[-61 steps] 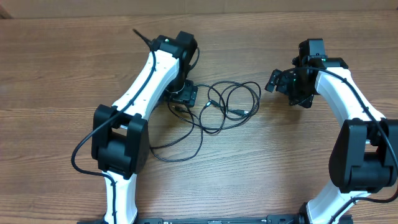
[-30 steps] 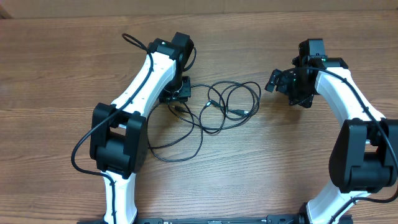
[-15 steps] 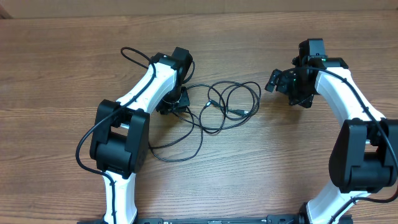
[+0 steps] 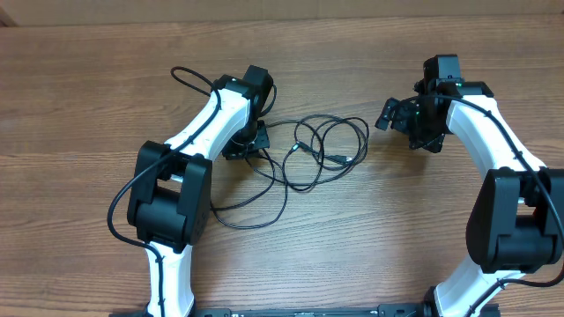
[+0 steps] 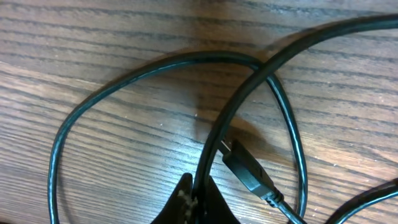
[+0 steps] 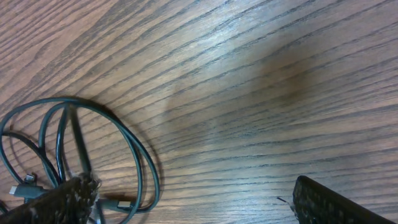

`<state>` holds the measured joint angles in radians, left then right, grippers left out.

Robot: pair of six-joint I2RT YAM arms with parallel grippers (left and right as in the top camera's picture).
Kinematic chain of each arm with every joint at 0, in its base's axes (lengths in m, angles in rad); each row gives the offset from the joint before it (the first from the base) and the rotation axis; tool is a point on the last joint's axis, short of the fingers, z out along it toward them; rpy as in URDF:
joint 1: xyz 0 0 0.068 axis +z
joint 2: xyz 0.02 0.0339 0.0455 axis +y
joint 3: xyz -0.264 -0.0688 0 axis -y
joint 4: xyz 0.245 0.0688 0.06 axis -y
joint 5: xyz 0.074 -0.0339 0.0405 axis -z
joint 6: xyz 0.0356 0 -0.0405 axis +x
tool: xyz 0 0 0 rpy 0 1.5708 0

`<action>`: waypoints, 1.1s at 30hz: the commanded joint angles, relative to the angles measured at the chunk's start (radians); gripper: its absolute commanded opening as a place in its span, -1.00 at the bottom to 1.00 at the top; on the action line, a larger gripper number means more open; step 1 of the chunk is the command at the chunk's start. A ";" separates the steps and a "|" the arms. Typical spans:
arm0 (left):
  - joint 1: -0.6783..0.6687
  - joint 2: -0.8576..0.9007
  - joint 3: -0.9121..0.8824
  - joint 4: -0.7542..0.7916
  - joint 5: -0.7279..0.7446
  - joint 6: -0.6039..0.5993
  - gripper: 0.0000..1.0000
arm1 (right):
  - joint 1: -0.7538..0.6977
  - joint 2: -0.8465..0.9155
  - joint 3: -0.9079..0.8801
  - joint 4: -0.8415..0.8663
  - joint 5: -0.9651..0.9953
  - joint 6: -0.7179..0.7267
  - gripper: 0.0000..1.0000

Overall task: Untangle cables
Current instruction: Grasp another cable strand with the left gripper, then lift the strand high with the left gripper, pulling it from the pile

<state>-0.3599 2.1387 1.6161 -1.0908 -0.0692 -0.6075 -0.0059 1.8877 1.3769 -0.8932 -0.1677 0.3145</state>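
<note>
Cables (image 4: 296,148) lying in loose tangle mid-tabletop (image 4: 397,238), nearer far edge. Left end effector (image 5: 194,198) pinching one strand at tangle's left side, fingers fully closed on it. Right end effector (image 4: 398,117) hanging wide open, holding nothing, right of loops. Advising: drawing pinched strand slowly leftward, watching crossing beside plug (image 5: 249,171) for snagging. Left wrist view showing fingertips at bottom edge; which cable pinched strand belongs to proving unclear.

light: bright, even | shadows: soft | glare: mild on table (image 6: 205,43)
</note>
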 commanded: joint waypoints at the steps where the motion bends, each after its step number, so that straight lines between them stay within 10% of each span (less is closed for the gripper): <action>1: 0.000 0.000 -0.009 0.003 -0.016 -0.007 -0.92 | -0.002 -0.012 -0.008 0.002 0.010 0.003 1.00; 19: 0.000 -0.032 0.743 -0.333 -0.045 0.164 -0.92 | -0.002 -0.012 -0.008 0.002 0.010 0.003 1.00; 33: 0.000 -0.041 1.518 -0.245 0.035 0.168 -0.92 | -0.002 -0.012 -0.008 0.002 0.010 0.003 1.00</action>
<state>-0.3599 2.1204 3.0238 -1.3720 -0.0895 -0.4625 -0.0059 1.8877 1.3762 -0.8928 -0.1673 0.3149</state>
